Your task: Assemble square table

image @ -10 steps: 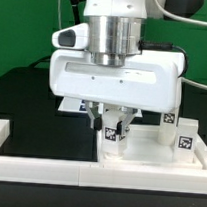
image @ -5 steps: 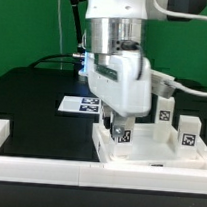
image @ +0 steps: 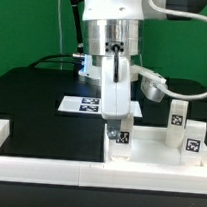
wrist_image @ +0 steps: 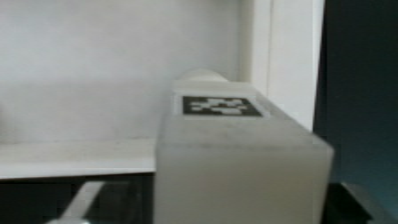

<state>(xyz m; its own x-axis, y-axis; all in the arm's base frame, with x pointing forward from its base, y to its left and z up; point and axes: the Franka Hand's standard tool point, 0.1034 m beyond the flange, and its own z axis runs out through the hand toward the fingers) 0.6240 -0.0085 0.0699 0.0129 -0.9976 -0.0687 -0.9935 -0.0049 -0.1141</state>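
Here, exterior view: the gripper (image: 118, 125) was low over the panel (image: 148, 155), with its jaws opening around a leg (image: 119, 139).
Other legs: two (image: 177, 115) (image: 192, 138) stood on the panel at this view's right.
Marker board (image: 84, 104): flat on the table (image: 31, 102) behind.
Wrist view: the tagged leg (wrist_image: 240, 150) stood over the white panel (wrist_image: 107, 80).

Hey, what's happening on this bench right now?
A robot arm is putting a small white table together. Its gripper is down on a tagged leg standing upright on the square panel, near the panel's corner at the exterior view's left. Two more tagged legs stand upright toward the exterior view's right. The marker board lies behind.
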